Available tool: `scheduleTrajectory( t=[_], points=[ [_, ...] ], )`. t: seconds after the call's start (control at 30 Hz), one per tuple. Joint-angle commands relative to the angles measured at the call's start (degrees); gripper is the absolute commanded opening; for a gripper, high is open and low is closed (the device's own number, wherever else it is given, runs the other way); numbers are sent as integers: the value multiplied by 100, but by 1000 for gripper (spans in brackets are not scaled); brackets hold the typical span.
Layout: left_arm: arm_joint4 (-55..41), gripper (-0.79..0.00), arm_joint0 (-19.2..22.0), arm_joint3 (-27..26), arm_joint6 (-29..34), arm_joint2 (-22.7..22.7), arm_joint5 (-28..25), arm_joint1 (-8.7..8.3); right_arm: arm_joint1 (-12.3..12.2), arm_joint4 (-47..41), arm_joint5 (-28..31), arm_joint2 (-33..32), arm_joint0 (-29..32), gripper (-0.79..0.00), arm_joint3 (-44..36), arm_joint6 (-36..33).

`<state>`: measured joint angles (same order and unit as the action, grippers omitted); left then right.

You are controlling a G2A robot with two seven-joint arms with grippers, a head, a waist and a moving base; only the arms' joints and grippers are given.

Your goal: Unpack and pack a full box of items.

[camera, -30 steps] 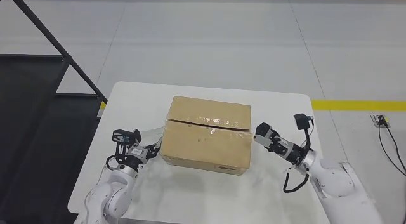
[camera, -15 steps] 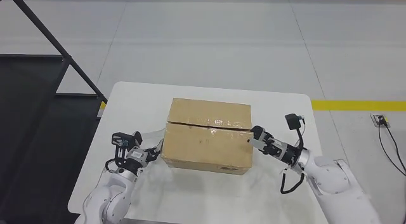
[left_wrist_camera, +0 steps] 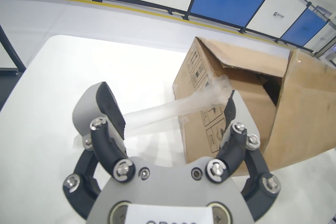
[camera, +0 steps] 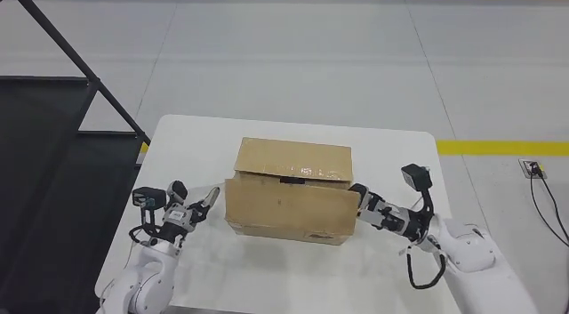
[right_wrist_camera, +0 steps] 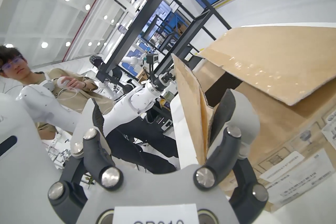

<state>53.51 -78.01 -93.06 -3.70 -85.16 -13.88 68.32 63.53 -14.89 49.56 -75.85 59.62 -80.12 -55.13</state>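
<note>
A brown cardboard box (camera: 289, 194) is sitting at the middle of a white table (camera: 391, 149), its long sides running along the table's near and far edges and its top seam already parting. A strip of clear packing tape (left_wrist_camera: 168, 109) is trailing from the box's left end and appears to be clinging to one pad of the left gripper (left_wrist_camera: 168, 93). That gripper is hovering just beside the box's left end, toward the table's left edge, with its jaws spread wide and clamping nothing. At the opposite end the right gripper (right_wrist_camera: 160, 101) is straddling the upright near long flap (right_wrist_camera: 191, 109). Its jaws are standing well open, with one finger touching the card and the other well apart from it. A top flap (right_wrist_camera: 262, 70) is lifting above that end.

The card is looking stiff but light, likely to crease if pinched hard. A full box is probably weighing too much for one flap to carry. The flap edges seem the best hold for opening, and the two ends for shifting the box.
</note>
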Motion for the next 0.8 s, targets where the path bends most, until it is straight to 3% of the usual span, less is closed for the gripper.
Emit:
scheduleTrajectory(
  t=[0.0,0.33,0.77],
  points=[
    [-120,0,-95,-154,60,-103,-231,-19,-62,-7,-65,50,98,0,-242,-25],
    [-119,0,-517,-715,474,-516,-1469,-139,-606,320,283,455,580,0,-1229,323],
    [570,0,-804,-884,1066,-630,-2517,-274,-1385,499,670,1129,593,0,-1392,711]
  ],
)
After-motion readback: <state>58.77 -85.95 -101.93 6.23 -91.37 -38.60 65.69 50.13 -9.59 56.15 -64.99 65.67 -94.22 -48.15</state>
